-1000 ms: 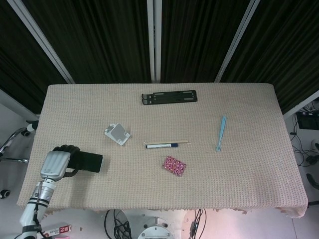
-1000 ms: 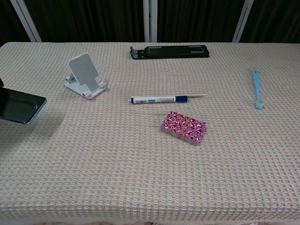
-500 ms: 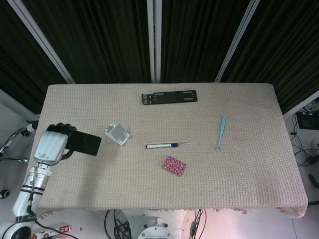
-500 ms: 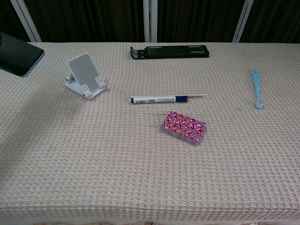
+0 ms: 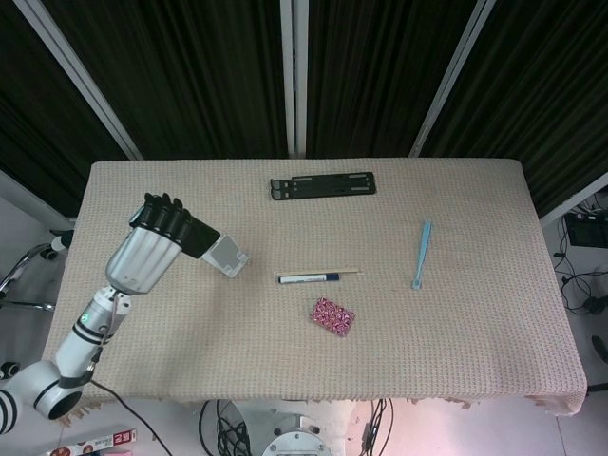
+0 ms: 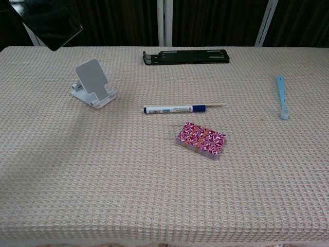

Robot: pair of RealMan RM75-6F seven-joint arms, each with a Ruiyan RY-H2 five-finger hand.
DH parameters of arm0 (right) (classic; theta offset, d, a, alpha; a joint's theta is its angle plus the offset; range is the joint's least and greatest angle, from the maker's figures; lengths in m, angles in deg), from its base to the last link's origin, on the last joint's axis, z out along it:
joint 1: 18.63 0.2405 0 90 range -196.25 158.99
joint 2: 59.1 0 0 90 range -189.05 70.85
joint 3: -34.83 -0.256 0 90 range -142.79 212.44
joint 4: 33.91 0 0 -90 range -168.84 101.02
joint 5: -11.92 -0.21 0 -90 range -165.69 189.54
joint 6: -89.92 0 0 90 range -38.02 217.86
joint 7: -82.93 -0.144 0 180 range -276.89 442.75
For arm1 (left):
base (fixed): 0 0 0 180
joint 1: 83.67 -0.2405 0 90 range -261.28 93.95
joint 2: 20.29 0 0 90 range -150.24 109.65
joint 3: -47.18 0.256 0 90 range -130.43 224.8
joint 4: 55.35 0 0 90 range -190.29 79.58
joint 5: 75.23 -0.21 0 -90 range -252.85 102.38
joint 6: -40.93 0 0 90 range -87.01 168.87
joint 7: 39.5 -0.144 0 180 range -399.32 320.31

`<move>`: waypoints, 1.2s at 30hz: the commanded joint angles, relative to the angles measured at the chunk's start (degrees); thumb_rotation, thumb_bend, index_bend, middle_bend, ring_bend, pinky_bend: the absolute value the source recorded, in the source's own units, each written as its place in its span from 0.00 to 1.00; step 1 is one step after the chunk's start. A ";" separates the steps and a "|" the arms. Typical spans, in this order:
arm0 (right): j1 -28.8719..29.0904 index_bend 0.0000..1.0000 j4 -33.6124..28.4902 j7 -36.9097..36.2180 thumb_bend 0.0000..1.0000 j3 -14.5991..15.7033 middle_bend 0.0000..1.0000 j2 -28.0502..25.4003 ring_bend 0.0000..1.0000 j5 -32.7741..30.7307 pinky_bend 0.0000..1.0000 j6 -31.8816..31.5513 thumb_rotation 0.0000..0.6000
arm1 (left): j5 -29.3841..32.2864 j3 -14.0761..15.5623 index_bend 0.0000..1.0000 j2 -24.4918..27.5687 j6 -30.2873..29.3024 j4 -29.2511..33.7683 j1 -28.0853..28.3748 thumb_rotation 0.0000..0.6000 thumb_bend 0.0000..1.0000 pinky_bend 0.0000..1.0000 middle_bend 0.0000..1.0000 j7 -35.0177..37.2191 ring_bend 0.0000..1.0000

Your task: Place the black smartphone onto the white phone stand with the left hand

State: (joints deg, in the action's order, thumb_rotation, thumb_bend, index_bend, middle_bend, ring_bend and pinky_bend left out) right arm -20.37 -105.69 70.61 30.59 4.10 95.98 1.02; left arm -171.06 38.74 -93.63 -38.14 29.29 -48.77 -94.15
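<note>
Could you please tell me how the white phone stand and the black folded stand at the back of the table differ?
The white phone stand is opened, its backrest tilted up; the black folded stand lies flat. The white one is compact and squarish; the black one is long and narrow. The white one sits at the left, the black one near the far edge. Both rest on the table.

Table (image 5: 456,332) covered with a beige waffle-weave cloth, set before dark pleated curtains (image 5: 209,76) divided by white frame bars (image 5: 294,76); pale floor at either side, with a chair base (image 5: 24,275) left and cables (image 5: 575,275) right
</note>
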 commanded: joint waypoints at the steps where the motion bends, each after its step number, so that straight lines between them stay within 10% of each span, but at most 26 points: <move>1: -0.23 0.00 0.12 -0.16 0.18 0.02 0.00 0.03 0.00 -0.18 0.00 -0.07 1.00 | -2.65 1.89 0.56 -3.37 2.84 -4.62 2.47 1.00 0.38 0.30 0.59 -2.81 0.42; 16: -0.31 0.00 2.46 -1.80 0.18 0.05 0.00 1.33 0.00 -0.68 0.00 1.17 1.00 | 13.91 -1.97 0.56 -5.05 14.62 6.71 3.99 1.00 0.38 0.30 0.59 -18.90 0.41; 36: -0.76 0.00 7.09 -5.81 0.18 -0.23 0.00 2.92 0.00 -1.51 0.00 2.08 1.00 | 26.27 -0.70 0.56 -10.87 13.40 8.11 7.57 1.00 0.38 0.30 0.60 -31.01 0.41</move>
State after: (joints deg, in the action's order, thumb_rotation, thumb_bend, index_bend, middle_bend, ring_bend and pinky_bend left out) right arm -21.12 -98.63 64.83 30.37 6.98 94.46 3.11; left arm -144.82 37.90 -104.37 -24.68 37.53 -41.34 -125.05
